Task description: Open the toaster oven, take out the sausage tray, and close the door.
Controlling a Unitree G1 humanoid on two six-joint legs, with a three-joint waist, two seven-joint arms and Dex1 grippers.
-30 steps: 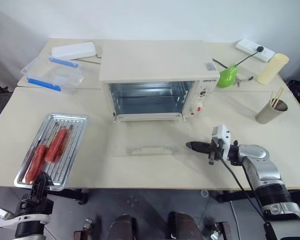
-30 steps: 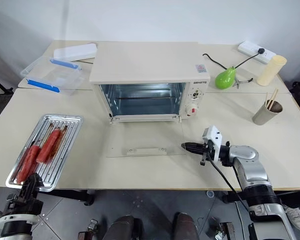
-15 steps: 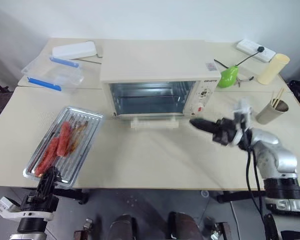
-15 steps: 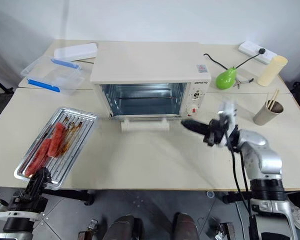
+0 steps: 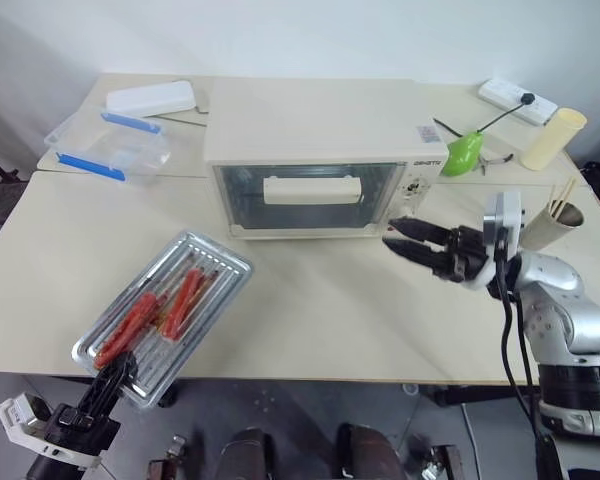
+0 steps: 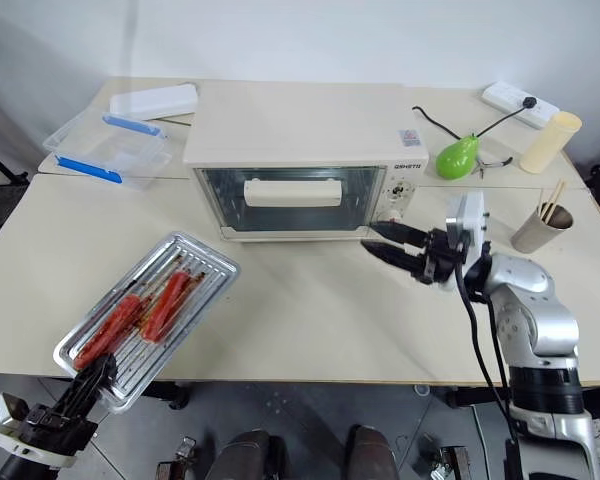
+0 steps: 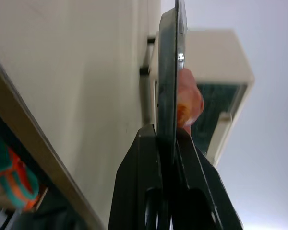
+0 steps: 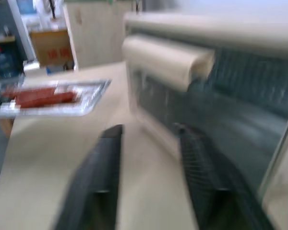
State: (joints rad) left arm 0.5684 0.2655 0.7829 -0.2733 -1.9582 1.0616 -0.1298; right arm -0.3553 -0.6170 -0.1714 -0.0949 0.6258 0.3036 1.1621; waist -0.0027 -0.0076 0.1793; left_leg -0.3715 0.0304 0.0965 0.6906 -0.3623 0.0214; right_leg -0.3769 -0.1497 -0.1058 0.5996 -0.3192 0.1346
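Toaster oven [image 5: 320, 150] sits mid-bench [image 5: 310, 320], its one door [image 5: 310, 195] shut. One sausage tray [image 5: 165, 315], two sausages, near front-left edge, pinched by left fingers [image 7: 144, 191]. Right gripper [image 5: 412, 245] fingers spread beside the oven.

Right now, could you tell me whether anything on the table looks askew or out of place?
The sausage tray sits skewed at the table's front left edge, one corner overhanging, pinched by the left gripper. The toaster oven stands square, its door closed.
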